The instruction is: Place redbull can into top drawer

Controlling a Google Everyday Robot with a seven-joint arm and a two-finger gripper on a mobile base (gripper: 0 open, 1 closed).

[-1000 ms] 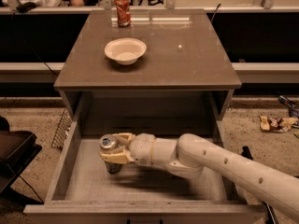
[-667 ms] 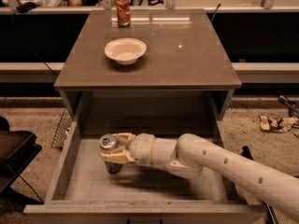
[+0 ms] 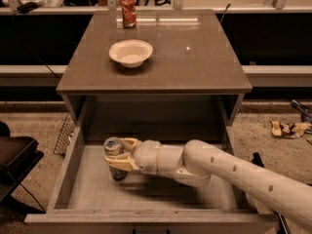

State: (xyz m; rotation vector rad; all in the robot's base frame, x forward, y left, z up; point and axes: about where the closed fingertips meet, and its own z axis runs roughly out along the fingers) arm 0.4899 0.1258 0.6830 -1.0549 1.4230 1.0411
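The top drawer (image 3: 63, 174) is pulled out wide below the cabinet top, showing its pale-grey floor. The redbull can (image 3: 113, 148), slim and silver-grey with a shiny top, stands upright on the drawer floor at the left. My gripper (image 3: 121, 153) reaches in from the right on a white arm and its cream fingers (image 3: 118, 163) are opening around the can, one in front and one behind.
A white bowl (image 3: 130, 52) and a red-orange soda can (image 3: 128, 11) sit on the cabinet top (image 3: 195, 62). A dark chair (image 3: 14, 160) and a wire rack (image 3: 64, 134) stand left of the drawer. Litter (image 3: 287, 128) lies on the floor at right.
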